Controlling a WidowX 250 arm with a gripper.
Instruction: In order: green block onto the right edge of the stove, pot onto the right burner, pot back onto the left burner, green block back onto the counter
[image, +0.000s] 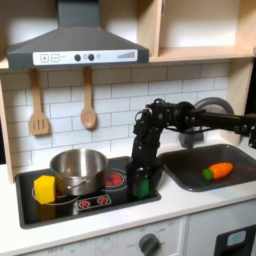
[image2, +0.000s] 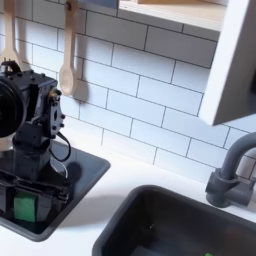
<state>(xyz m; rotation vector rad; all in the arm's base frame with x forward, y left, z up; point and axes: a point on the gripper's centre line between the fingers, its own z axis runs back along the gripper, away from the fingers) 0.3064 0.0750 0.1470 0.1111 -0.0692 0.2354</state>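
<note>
The green block (image: 141, 184) sits at the right edge of the black stove (image: 30, 211), low between my gripper's dark fingers. My gripper (image: 141, 188) points straight down and appears shut on the block. In the second exterior view the green block (image2: 22, 207) shows framed by my gripper (image2: 22, 212), at or just above the stove (image2: 82, 170) near its corner. The shiny pot (image: 78, 169) stands on the left burner in the first exterior view, well apart from my gripper. White counter (image: 190, 203) surrounds the stove.
A yellow block (image: 44, 187) lies on the stove beside the pot. A toy carrot (image: 217, 171) rests in the dark sink (image: 190, 172) at the first exterior view's right. The faucet (image2: 232, 175) stands behind the sink. A spatula (image: 38, 108) and a spoon (image: 88, 105) hang on the tiled wall.
</note>
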